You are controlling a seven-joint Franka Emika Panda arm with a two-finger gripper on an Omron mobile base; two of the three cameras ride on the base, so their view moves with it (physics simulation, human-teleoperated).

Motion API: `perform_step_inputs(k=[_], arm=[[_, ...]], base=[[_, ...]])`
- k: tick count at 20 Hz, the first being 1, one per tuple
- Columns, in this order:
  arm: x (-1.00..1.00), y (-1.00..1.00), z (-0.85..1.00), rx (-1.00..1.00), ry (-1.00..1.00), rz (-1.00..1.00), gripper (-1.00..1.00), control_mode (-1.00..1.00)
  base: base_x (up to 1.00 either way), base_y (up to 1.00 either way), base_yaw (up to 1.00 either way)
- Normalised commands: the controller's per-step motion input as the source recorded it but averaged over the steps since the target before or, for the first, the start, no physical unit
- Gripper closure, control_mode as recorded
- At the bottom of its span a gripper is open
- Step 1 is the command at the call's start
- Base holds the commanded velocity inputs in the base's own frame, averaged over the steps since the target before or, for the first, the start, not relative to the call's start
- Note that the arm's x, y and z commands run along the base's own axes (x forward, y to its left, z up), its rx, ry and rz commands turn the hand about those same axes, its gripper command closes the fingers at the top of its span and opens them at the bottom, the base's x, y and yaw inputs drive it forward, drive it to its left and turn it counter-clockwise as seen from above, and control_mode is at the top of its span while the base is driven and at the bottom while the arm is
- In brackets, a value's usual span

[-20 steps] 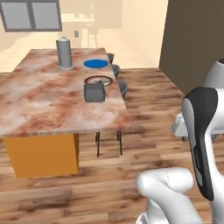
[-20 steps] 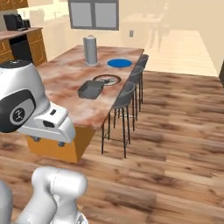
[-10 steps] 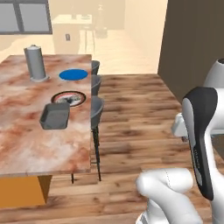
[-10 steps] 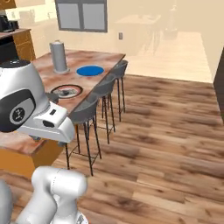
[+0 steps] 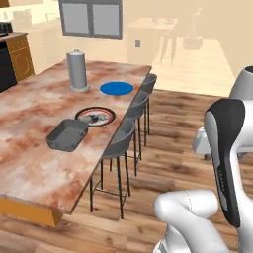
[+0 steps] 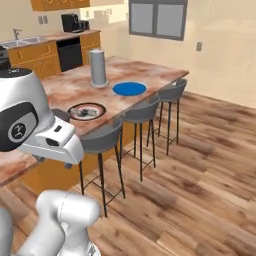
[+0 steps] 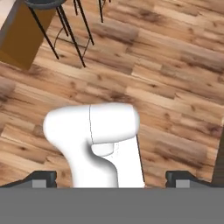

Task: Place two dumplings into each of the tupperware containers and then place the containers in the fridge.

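**Hand idle over the floor; work items lie ahead-left on the surface**

The dark grey container [image 5: 67,134] rests on the marbled surface [image 5: 29,163], its long axis running diagonally, one corner close to the white plate with the dark rim [image 5: 95,116]. That plate carries small lumpy pieces, probably the dumplings [image 5: 94,117], too small to count. From the right base camera the plate [image 6: 86,111] shows beyond the arm's wrist. The paler container and the fridge cannot be located.

The hand [image 7: 111,179] points down at the wooden floor [image 7: 175,87], fingers [image 7: 43,177] spread wide with nothing between them. The arm is folded upright close over the base, well apart from the surface.

Judgement: the plate and container lie forward and to the left of the hand, with a row of stools [image 5: 118,143] along the surface's near edge. The hand must be raised and carried leftward over the stools before any dumpling is within reach. No dumpling appears loaded yet.
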Motion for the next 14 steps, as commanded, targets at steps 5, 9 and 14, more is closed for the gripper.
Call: perform_step_inputs(k=[5, 9, 14], arm=[[0.0, 0.0, 0.0, 0.0, 0.0, 0.0, -1.0, 1.0], [0.0, 0.0, 0.0, 0.0, 0.0, 0.0, -1.0, 1.0], [0.0, 0.0, 0.0, 0.0, 0.0, 0.0, -1.0, 1.0]], base=[[0.52, -0.66, 0.66], [0.53, -0.56, 0.71], [0.14, -0.52, 0.78]])
